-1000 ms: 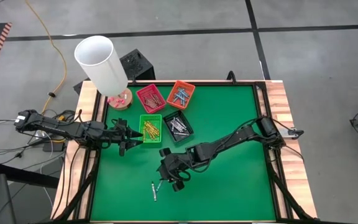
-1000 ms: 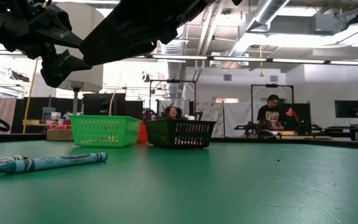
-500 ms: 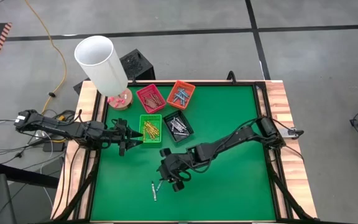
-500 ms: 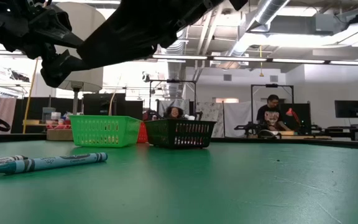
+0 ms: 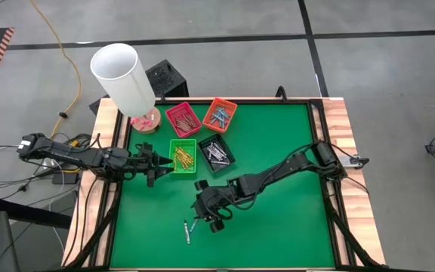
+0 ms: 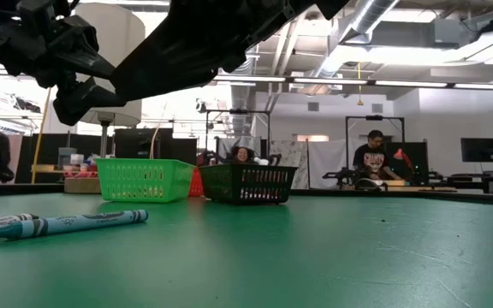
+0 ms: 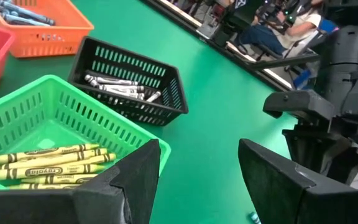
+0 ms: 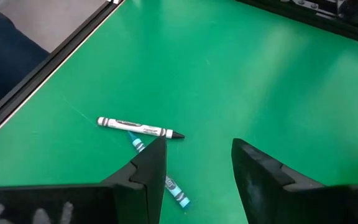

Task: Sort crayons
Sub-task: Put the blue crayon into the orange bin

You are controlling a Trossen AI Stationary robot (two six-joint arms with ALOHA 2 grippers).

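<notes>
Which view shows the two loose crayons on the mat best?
The right wrist view: the grey crayon lies across the blue crayon, the blue one partly hidden behind the gripper's finger. The high view shows them tiny; the low view shows them side-on at its edge; the left wrist view barely catches one.

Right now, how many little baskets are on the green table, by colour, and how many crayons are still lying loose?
Red basket: 1
Orange basket: 1
Green basket: 1
Black basket: 1
Loose white crayon: 1
Loose blue crayon: 1
Total: 6
</notes>
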